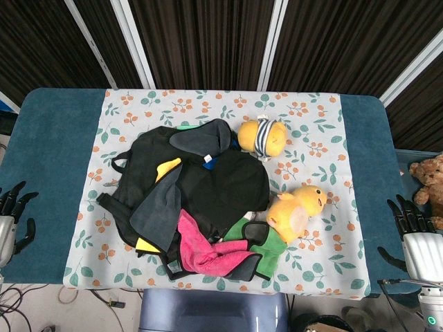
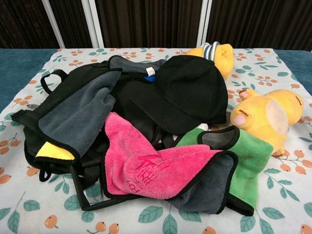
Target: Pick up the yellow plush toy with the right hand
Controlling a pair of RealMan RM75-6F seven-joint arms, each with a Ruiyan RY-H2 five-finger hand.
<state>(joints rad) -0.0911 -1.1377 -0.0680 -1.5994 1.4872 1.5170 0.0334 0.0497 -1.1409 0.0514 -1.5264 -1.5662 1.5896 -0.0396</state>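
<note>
A yellow plush toy [image 1: 296, 209] lies on its side on the floral cloth, right of the black backpack; the chest view shows this yellow plush toy [image 2: 268, 117] touching a green cloth [image 2: 243, 161]. A second yellow plush with a striped band [image 1: 261, 135] sits further back, also seen as the striped plush [image 2: 214, 53] in the chest view. My right hand [image 1: 415, 238] hangs off the table's right edge, fingers apart and empty, well right of both toys. At the left edge, my left hand [image 1: 12, 214] is also empty with fingers spread. Neither hand appears in the chest view.
A black backpack [image 1: 187, 187] with a black cap [image 2: 192, 92], a pink cloth [image 2: 151, 165] and a grey cloth [image 2: 78, 117] fills the middle of the floral cloth [image 1: 325, 263]. A brown teddy bear [image 1: 429, 181] sits beyond the table's right edge, near my right hand.
</note>
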